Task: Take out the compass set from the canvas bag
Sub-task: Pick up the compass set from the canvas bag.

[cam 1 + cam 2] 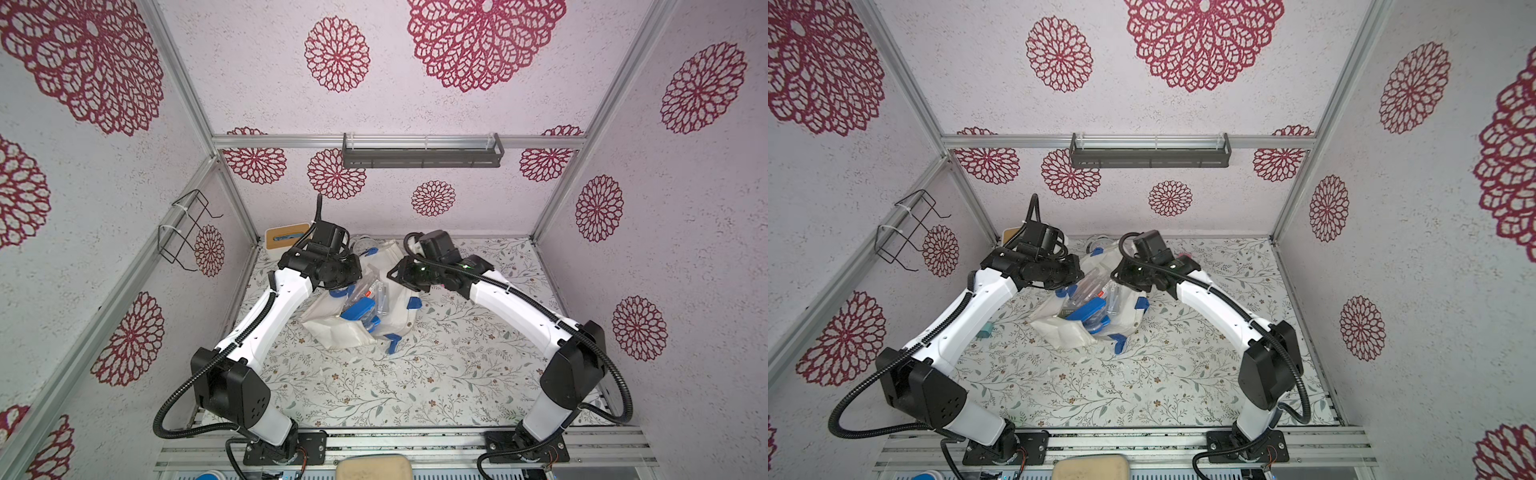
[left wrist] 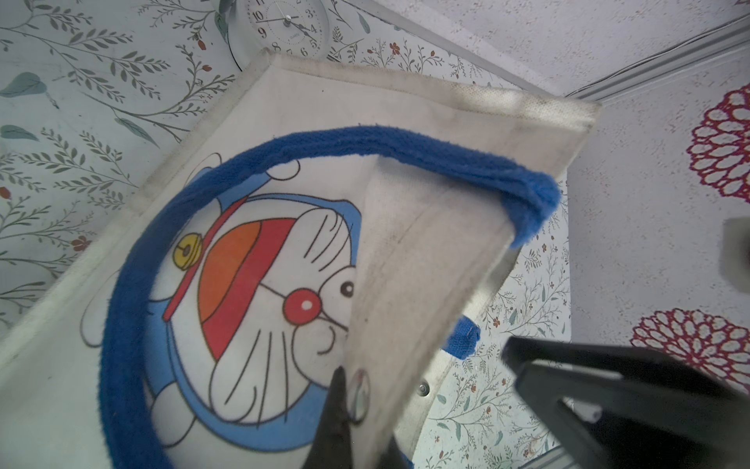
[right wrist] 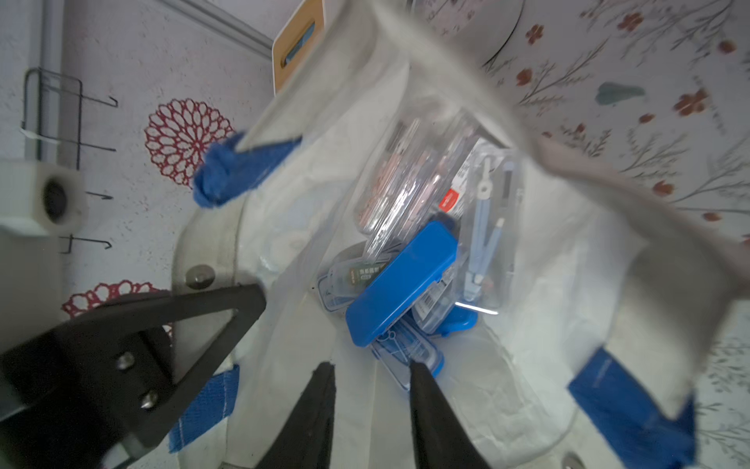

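Note:
The off-white canvas bag (image 1: pixel 332 332) (image 1: pixel 1059 328) lies mid-table with its mouth open and its blue handle (image 2: pixel 365 142) looped over the cartoon print. My left gripper (image 2: pixel 361 422) is shut on the bag's canvas rim and holds it up. Inside, the compass set (image 3: pixel 485 227) is a clear case with a pale blue compass, lying beside a blue case (image 3: pixel 401 284) and other clear boxes. It also shows in a top view (image 1: pixel 382 301). My right gripper (image 3: pixel 370 367) hangs over the bag's mouth, open, its fingers a little apart with only white lining between them.
A white clock (image 2: pixel 288 24) stands behind the bag. A wood-topped box (image 1: pixel 286 237) sits at the back left corner. A wire rack (image 1: pixel 187 232) hangs on the left wall and a grey shelf (image 1: pixel 422 156) on the back wall. A teal object (image 1: pixel 985 330) lies by the left arm.

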{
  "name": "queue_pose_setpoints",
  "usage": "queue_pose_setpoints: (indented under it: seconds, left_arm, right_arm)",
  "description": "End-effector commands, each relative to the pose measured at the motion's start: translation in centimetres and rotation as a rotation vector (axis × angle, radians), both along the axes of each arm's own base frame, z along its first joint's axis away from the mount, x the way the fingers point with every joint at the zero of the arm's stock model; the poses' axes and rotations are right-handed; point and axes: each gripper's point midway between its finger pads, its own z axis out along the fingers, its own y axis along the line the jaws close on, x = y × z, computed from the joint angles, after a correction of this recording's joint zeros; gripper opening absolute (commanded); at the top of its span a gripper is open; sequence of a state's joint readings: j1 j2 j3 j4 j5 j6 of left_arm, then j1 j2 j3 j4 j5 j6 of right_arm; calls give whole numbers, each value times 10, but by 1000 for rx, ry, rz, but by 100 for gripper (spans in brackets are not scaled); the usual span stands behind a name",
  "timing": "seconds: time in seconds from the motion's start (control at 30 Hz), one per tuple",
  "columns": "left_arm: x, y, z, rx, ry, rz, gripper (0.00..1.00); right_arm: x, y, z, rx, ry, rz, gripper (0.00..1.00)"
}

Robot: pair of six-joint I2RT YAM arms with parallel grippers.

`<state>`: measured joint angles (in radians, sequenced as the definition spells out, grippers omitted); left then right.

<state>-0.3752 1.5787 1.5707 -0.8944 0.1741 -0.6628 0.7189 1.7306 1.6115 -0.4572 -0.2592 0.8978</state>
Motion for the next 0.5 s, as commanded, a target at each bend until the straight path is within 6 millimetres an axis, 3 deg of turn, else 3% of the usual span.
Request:
queue_pose_setpoints:
  seconds: [0.0,0.2,0.47]
  left_arm:
    - [1,-9,13,-30,-38,-11,0]
    - [0,-14,16,-31,-53,-9,0]
    - [-2,-15,20,-31,-65,-8,0]
  right_arm:
    - [4,21,-10,-19,25,-50,32]
    - [9,21,-64,-92,128,-114,33]
    - [29,11,-115,-162,199,-195,47]
